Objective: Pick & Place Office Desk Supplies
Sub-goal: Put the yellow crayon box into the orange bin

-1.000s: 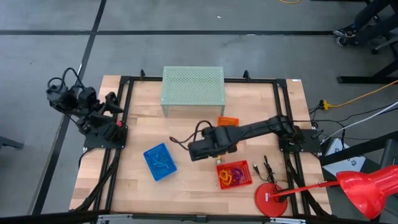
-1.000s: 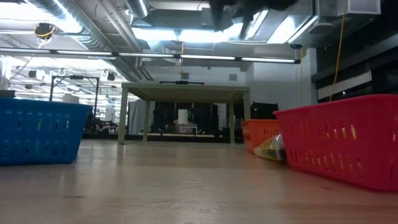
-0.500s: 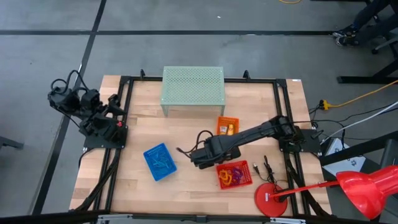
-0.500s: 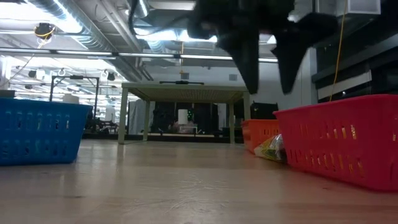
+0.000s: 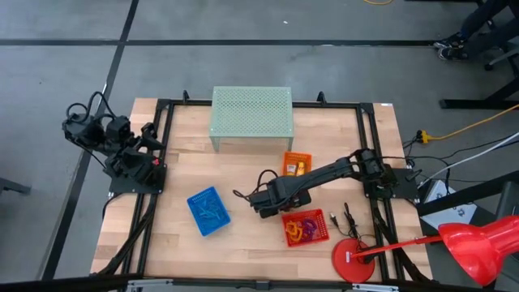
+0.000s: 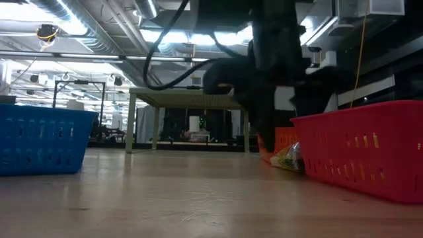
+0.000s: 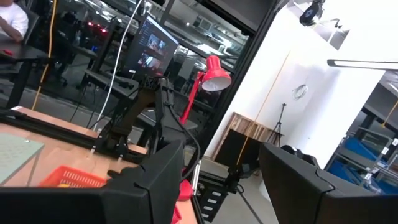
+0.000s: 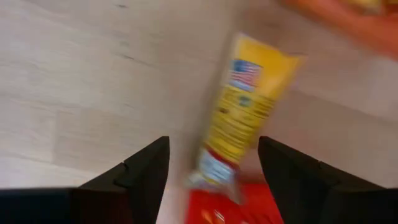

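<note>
The right gripper (image 8: 211, 171) hung wide open and empty just over a yellow packet (image 8: 245, 106) on the table (image 5: 243, 174), between the orange basket (image 5: 297, 164) and red basket (image 5: 306, 226). The packet's long axis ran ahead through the gap. The left gripper (image 7: 221, 180), open, waited far left.
</note>
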You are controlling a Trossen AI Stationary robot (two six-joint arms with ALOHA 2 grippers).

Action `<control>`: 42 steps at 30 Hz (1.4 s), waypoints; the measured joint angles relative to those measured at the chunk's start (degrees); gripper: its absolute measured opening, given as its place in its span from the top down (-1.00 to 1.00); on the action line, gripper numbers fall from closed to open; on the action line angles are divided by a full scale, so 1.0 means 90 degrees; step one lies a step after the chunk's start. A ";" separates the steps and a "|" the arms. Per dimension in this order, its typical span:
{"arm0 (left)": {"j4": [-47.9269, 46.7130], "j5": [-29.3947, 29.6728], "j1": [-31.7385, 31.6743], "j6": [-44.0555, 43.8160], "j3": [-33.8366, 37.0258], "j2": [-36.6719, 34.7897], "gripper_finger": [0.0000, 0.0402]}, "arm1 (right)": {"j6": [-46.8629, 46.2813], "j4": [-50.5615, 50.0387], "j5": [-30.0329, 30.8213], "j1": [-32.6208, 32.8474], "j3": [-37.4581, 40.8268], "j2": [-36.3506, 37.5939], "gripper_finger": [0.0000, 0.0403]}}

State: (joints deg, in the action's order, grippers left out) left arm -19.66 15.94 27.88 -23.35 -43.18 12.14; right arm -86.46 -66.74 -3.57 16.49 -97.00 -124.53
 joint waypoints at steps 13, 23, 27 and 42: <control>-0.0413 0.0144 0.0000 -0.0180 0.0000 0.0000 -0.03 | 0.0205 0.0408 -0.0006 -0.0270 0.0181 -0.0005 0.12; -0.0415 0.0182 0.0000 -0.0221 0.0000 0.0000 -0.03 | 0.0315 0.0581 -0.0185 -0.0381 0.0170 -0.0067 0.10; -0.0432 0.0182 0.0000 -0.0217 0.0000 0.0000 -0.03 | 0.0340 0.0849 -0.0414 -0.0351 0.0218 -0.0266 0.05; -0.0483 0.0277 0.0000 -0.0219 0.0000 0.0000 -0.03 | 0.0275 0.0944 -0.0462 -0.0333 0.0224 -0.0325 0.66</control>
State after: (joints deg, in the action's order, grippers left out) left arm -24.01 18.44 27.88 -25.32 -43.18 12.14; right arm -83.99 -58.24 -7.73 13.50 -94.98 -127.46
